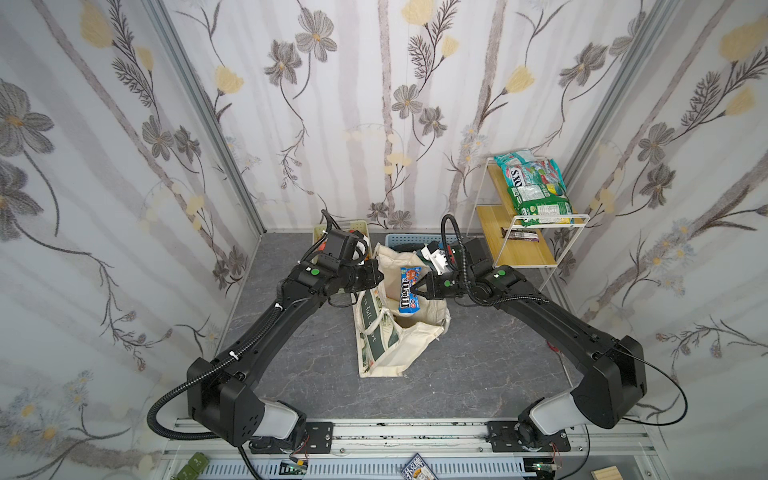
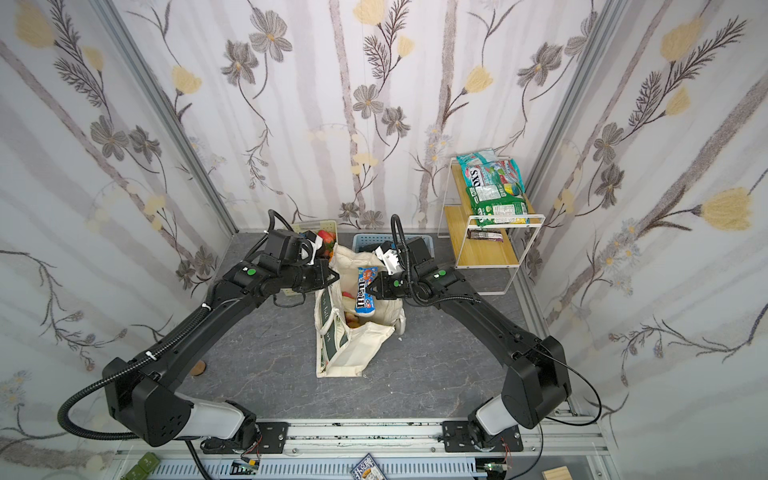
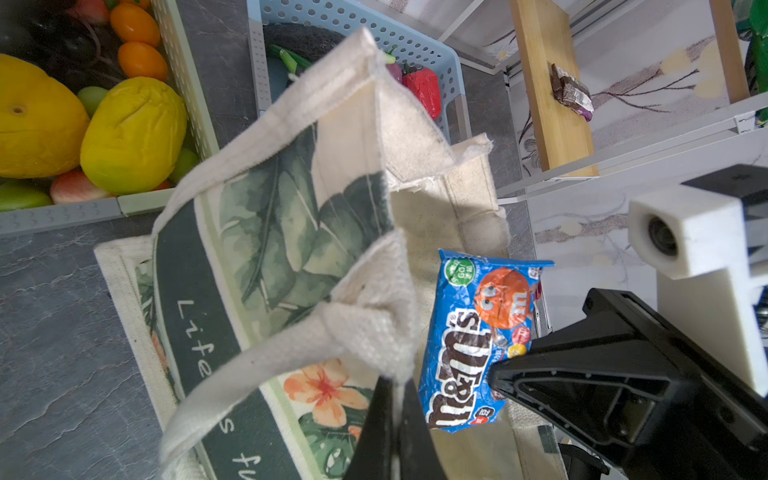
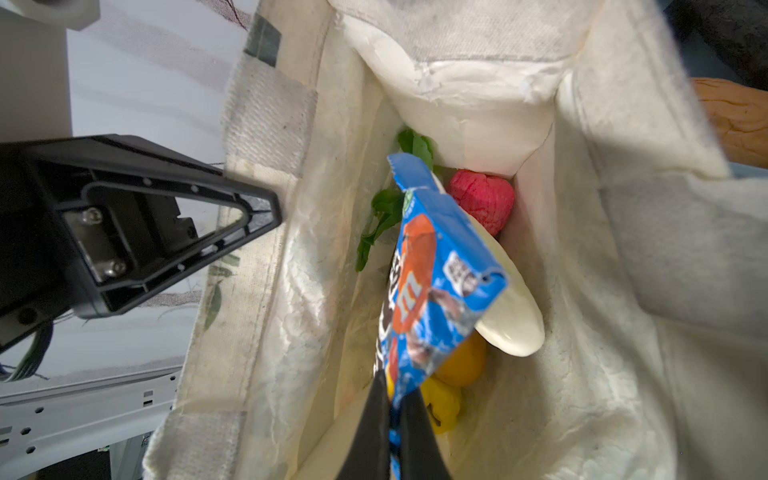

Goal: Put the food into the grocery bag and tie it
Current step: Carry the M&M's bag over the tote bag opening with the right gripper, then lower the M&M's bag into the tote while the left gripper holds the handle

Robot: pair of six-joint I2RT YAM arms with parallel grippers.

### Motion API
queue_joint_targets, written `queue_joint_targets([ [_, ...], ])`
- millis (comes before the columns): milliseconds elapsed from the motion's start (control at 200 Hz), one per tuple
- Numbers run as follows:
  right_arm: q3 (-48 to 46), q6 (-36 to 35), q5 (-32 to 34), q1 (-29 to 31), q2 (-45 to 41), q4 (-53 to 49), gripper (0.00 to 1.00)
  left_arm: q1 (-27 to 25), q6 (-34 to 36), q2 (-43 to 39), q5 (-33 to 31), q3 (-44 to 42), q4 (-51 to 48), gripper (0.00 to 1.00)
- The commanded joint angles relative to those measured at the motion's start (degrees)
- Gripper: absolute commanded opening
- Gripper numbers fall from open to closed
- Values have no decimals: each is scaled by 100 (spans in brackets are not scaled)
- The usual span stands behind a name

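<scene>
**Blue sweet packet held over the open bag**

Blue and glossy, the sweet packet (image 1: 409, 291) (image 2: 365, 295) hangs upright above the mouth of the cream cloth bag (image 1: 399, 345) (image 2: 349, 349), which sits in the middle of the grey table (image 1: 478, 353). The right gripper (image 1: 415, 289) (image 4: 390, 388) pinches the packet's edge, jaws closed tight on the wrapper. The right wrist view shows the packet's free end pointing down into the bag.

The left gripper (image 1: 376, 276) (image 3: 392, 384) has its jaws clamped on the bag's cloth at the left side of the rim, where a strap is sewn on, and this lifts the rim so that the mouth gapes.

Lying at the bottom of the bag are a red fruit (image 4: 482, 203), a pale long vegetable (image 4: 511, 316), an orange fruit (image 4: 461, 361), a yellow fruit (image 4: 442, 405) and some green leaves (image 4: 386, 212).

Just beyond the bag, at the far edge of the table, stand two baskets. The pale green basket (image 3: 195, 124) on the left holds yellow and orange fruit. The blue basket (image 3: 415, 45) to its right holds a red piece. On the far right, a wooden shelf (image 1: 519, 245) carries snack bags (image 1: 536, 187) on top and a dark bar (image 1: 521, 235) below.
</scene>
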Motion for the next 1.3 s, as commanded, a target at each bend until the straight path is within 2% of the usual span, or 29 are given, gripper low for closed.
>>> queue_joint_targets([
  [0,124,-242,54,63,135,-58,6,4,28,29,49,66,104,0],
  [340,504,-566,230,278,560,-381,6,4,33,44,49,57,130,0],
  [1009,557,-850,163,394,1241,-376,5,4,3,61,87,115,140,0],
  [1294,526,-1194,266,587,1505,-351,6,4,0,55,48,141,147,0],
])
